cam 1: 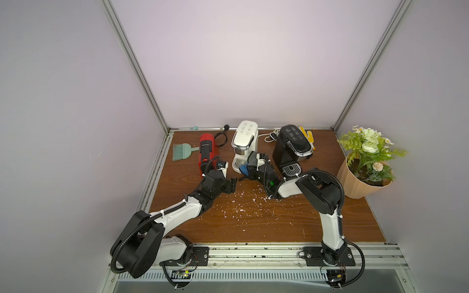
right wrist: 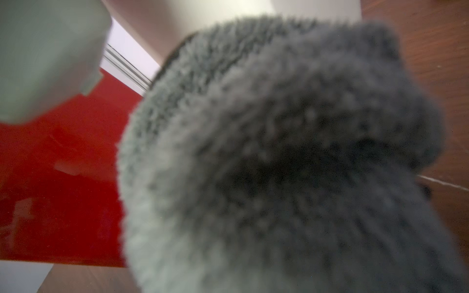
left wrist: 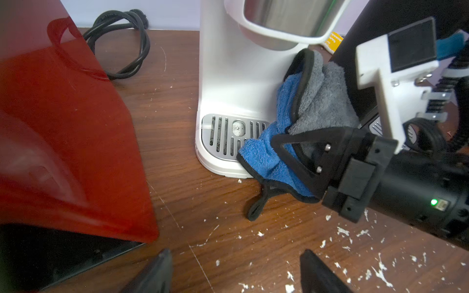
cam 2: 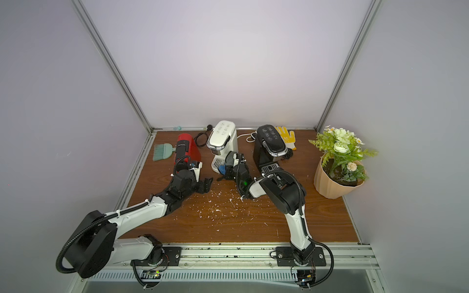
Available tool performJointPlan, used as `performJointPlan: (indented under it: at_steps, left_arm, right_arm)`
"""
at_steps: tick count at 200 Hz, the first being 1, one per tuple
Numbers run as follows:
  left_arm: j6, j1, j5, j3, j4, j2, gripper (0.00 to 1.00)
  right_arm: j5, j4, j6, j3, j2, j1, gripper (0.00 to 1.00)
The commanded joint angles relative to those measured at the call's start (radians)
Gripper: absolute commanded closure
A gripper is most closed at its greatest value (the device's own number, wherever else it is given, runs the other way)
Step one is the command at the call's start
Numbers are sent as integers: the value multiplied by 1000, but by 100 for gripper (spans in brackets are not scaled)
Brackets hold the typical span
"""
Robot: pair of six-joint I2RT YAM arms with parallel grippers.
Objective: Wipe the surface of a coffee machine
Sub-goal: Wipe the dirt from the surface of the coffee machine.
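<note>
Cloth [right wrist: 279,152]: grey and blue, its grey pile, out of focus, filling most of the right wrist view; bunched against the lower column of the white coffee machine [left wrist: 228,76], touching it just beside the drip tray [left wrist: 223,137]; blue corner draped over the tray's edge, black-edged loop trailing onto the table [cam 1: 304,223].
Right jaws: clamped together on the cloth, pressing it toward the column below the brew head.
White coffee machine: upright at the back middle of the table, between the red coffee machine [cam 1: 206,152] and the black coffee machine [cam 1: 291,147].
Left jaws: apart and empty, low over the table by the front of the red coffee machine, clear of both cloth and white coffee machine.
Stage: judged mid-wipe, working the lower front.
Done: not readable from these pictures; no face shows a clear wiped-versus-unwiped difference.
Left: dark specks in the drip tray slots; probably also the button panel on top, the brew head and the far sides.
White flecks [cam 1: 243,205]: scattered over the table in front of the machines, none seen on the white body.
Further out: green brush [cam 1: 181,151] near the left edge, black cord [cam 1: 223,138] and white cord [cam 1: 270,135] at the back, yellow glove [cam 2: 285,137] behind the black coffee machine, potted plant [cam 1: 365,162] well apart at the right.
</note>
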Motion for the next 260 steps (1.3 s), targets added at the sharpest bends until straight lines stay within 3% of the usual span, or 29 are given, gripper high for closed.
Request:
performJointPlan:
  at_steps: [1,26,76,132,161,204,239,260]
  left_arm:
    - [4,-10,-2,4,18,5,20]
    - [4,-10,4,12,13,10,20]
    - [1,-10,12,16,19,30,20]
    - [2,-11,6,13,19,32,20]
    - [5,-10,2,17,15,32,20]
    - [-3,-10,18,21,18,40,20]
    - [-7,-10,24,19,20,48,20]
    - [-5,-11,24,20,18,45,20]
  right_arm:
    - [19,-11,23,-21,-44,-28,89]
    - [65,-41,-15,-70,-149,-49,89]
    - [108,-217,-145,27,-331,-69,88]
    - [-143,-390,-213,368,-149,-152,87]
    - [-244,-374,-199,363,-75,-180,87]
    - [-267,-261,-179,196,-47,-180,87]
    - [-286,-277,-205,189,-7,-181,86]
    - [-114,-466,-265,233,-65,-181,85]
